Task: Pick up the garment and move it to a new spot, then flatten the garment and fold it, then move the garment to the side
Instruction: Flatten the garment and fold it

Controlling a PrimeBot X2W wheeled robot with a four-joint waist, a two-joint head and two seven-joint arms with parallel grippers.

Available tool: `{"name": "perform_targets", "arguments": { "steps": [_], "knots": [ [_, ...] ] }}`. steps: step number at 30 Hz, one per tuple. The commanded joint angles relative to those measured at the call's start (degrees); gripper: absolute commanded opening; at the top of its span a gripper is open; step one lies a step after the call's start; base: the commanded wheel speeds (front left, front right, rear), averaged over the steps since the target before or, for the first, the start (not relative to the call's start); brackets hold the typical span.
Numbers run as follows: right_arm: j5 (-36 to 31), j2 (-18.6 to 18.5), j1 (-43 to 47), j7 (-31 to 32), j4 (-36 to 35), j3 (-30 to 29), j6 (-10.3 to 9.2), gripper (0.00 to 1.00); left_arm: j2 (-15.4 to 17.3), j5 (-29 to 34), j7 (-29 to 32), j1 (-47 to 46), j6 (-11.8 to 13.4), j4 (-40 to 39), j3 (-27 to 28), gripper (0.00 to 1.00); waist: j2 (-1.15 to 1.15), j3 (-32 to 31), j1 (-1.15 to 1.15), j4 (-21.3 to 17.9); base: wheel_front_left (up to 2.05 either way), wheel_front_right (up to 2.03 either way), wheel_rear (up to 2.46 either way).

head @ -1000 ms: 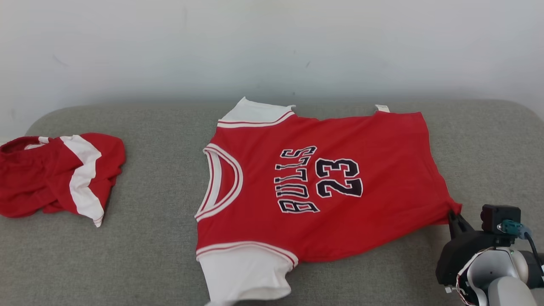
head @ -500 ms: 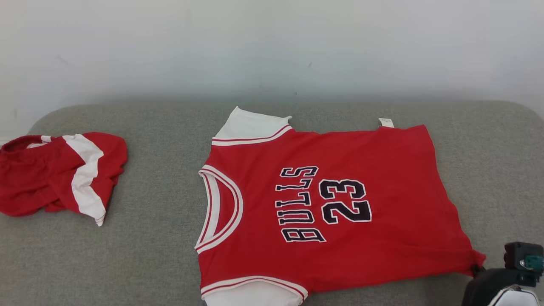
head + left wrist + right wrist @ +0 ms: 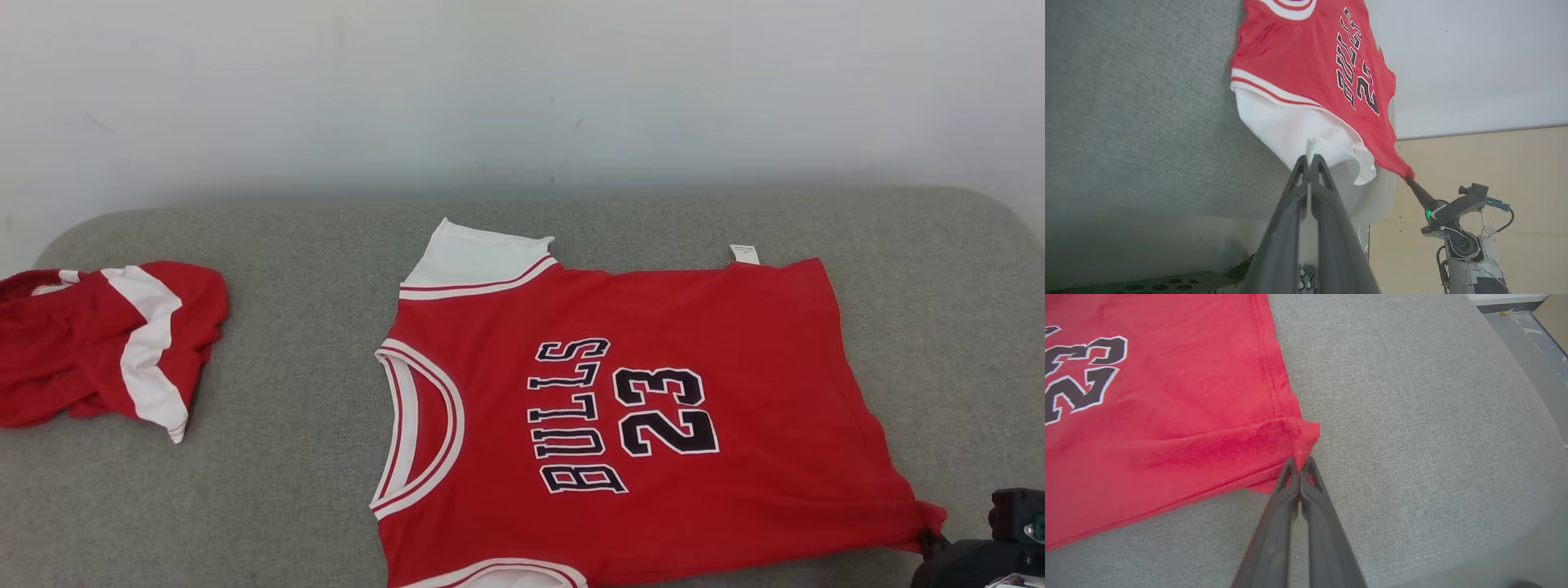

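A grey upholstered cushion spans the lower two thirds of the head view, with a pale wall across the top. The red jersey lies spread face up at centre and lower right of that frame, turned sideways: its white-trimmed neckline opens toward the left, its hem runs down the right side, and the dark "BULLS 23" lettering reads from bottom to top. A bunched pair of red shorts with a white stripe sits at the left edge, well apart from the jersey. In the left wrist view the jersey hangs from the top centre of the frame, and the left gripper rises from the bottom edge with its two dark fingers pressed together, pinching the edge of the white sleeve at mid-frame. The right gripper shows at the right of that view, its tip on the jersey's red corner. In the right wrist view the right gripper is likewise clamped tight, nipping the hem corner of the jersey just below centre, the cloth drawn into a small peak there. A second white sleeve points toward the top of the head view, and a small white label sticks out along the jersey's upper edge.
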Motion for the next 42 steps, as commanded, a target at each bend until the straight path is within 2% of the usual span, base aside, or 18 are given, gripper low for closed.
{"name": "perform_targets", "arguments": {
  "steps": [1,7,14,17,23,30,42],
  "knots": [
    [0.5,0.2,0.1,-0.6,0.0,0.5,0.06,0.0,-0.3,1.9,-1.3,-1.7,-0.9,0.0,0.4,0.0,0.0,0.0,0.0,-0.1,0.0,0.0,0.0],
    [1.4,0.2,-3.2,-3.1,0.5,1.9,0.06,0.0,-2.4,7.8,-6.2,-9.9,-2.9,3.1,0.3,0.0,0.0,0.2,0.0,-0.6,0.0,0.0,0.0],
    [1.1,0.2,-8.9,-6.4,3.4,2.8,0.06,0.0,-5.7,20.9,-14.1,-22.7,-3.6,10.5,-2.9,0.0,0.0,1.9,0.0,-1.2,0.0,0.0,0.0],
    [0.7,0.2,-11.2,-8.3,5.6,3.0,0.06,0.0,-7.2,24.6,-16.3,-27.3,-3.9,14.1,-4.6,0.0,0.0,2.7,0.0,-1.5,0.0,0.0,0.0],
    [-0.5,0.2,-15.0,-12.3,9.4,3.3,0.06,0.0,-7.7,30.2,-19.2,-35.0,-4.4,20.4,-7.0,0.0,0.0,4.4,0.0,-1.8,0.0,0.0,0.0],
    [0.3,0.2,-17.3,-17.0,12.3,2.1,0.06,0.0,-8.2,32.4,-22.6,-41.7,-4.8,24.8,-7.1,0.0,0.0,5.9,0.0,-1.7,0.0,0.0,0.0],
    [-0.7,0.2,-22.4,-20.7,18.0,3.5,0.06,0.0,-6.7,34.4,-21.6,-50.7,-5.0,33.3,-8.7,0.0,0.0,8.9,0.0,-2.9,0.0,0.0,0.0]
  ]
}}
